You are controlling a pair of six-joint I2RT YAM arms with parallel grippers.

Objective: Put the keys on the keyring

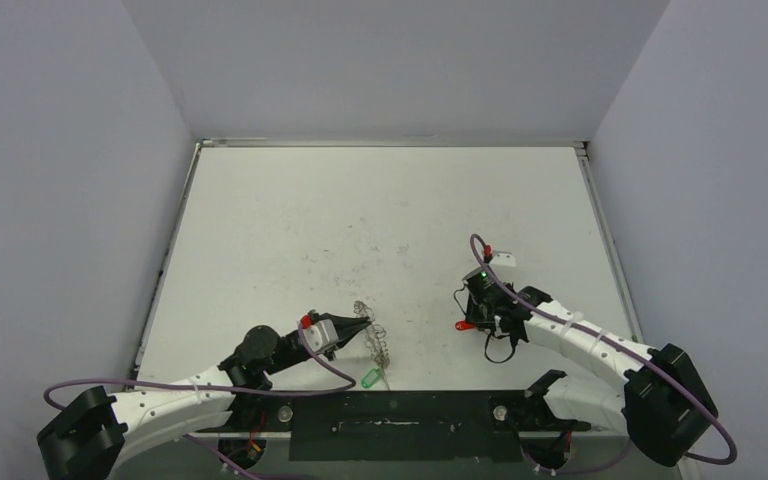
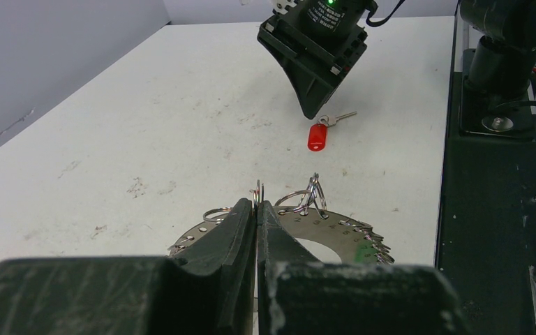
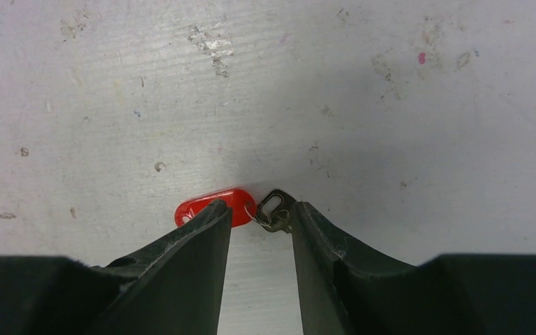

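Observation:
The keyring (image 2: 335, 234) is held up on edge above the white table near its front edge, a silver disc fringed with wire loops (image 1: 377, 340). My left gripper (image 2: 258, 208) is shut on one upright wire loop at the ring's rim (image 1: 360, 322). The green-tagged key (image 1: 370, 379) lies just in front of the ring. The red-tagged key (image 3: 202, 207) lies on the table further right (image 1: 465, 325), its silver key head (image 3: 276, 209) beside the tag. My right gripper (image 3: 259, 213) hangs over it with jaws apart, one fingertip over the tag and the other at the key head.
A black base plate (image 1: 390, 420) runs along the table's near edge between the arm bases. Purple cables loop off both arms, with a white label (image 1: 503, 260) on the right one. Grey walls close in the table on three sides.

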